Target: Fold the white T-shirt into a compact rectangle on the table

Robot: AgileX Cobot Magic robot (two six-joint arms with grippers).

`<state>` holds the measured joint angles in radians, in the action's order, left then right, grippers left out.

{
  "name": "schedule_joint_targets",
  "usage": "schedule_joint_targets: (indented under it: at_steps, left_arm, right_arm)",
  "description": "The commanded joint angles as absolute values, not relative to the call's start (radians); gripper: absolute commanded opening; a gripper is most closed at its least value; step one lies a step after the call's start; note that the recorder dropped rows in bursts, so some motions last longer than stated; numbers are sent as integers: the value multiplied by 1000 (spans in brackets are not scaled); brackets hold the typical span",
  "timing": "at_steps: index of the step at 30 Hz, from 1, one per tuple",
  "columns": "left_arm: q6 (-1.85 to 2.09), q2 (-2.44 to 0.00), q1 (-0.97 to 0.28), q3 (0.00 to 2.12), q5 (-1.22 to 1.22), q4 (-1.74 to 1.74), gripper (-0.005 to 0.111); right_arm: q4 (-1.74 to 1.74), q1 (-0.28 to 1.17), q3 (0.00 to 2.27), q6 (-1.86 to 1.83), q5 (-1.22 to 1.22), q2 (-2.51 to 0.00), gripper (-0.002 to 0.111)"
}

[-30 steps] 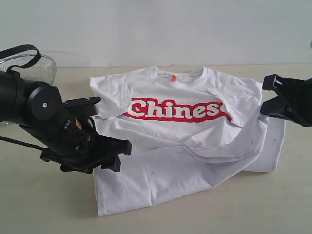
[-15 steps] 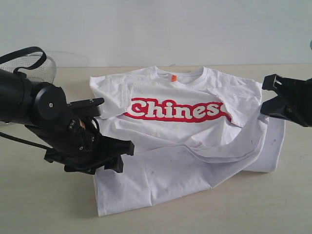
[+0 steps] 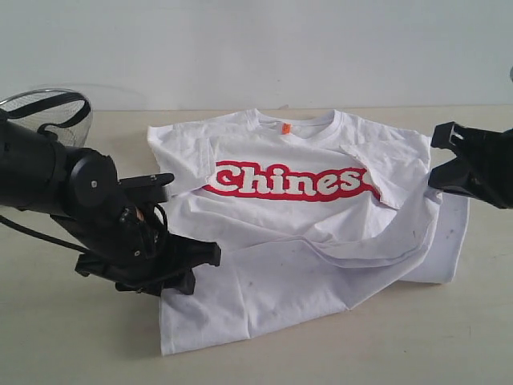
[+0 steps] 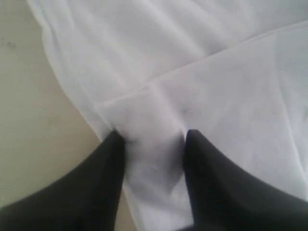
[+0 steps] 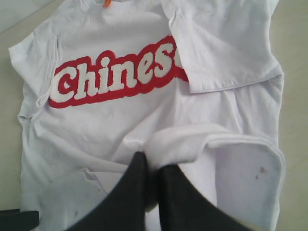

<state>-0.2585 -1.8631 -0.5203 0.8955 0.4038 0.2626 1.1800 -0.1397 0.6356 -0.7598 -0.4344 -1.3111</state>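
Left gripper (image 4: 153, 135): I saw jaws partway apart astride a ridge of shirt edge; grip unclear.
Right gripper (image 5: 153, 162): jaws together, holding shirt cloth raised on the opposite side.
White T-shirt (image 3: 321, 233): lay print-up, partly folded, on the table (image 3: 72, 337).

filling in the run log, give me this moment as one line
left fingers astride white T-shirt edge | right fingers shut, holding shirt cloth | shirt part-folded on table
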Motion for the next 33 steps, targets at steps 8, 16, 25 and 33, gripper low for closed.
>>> schedule_joint_targets:
  at_steps: [8,16,25,33]
  left_arm:
    - [-208,-1848,-522,945,440,272,13]
    - [-203,-1822,-522,962,487,265,13]
    - [-202,-1822,-522,962,520,265,14]
    - [-185,-1822,-522,962,522,265,46]
  right_arm:
    - [1175,-140,642,-775,-429,-1313,0]
    - [1178,-140,642,-775,-430,-1313,0]
    - [1180,-140,642,-775,-430,-1313,0]
    - [1180,-140,642,-775,-430,-1313,0]
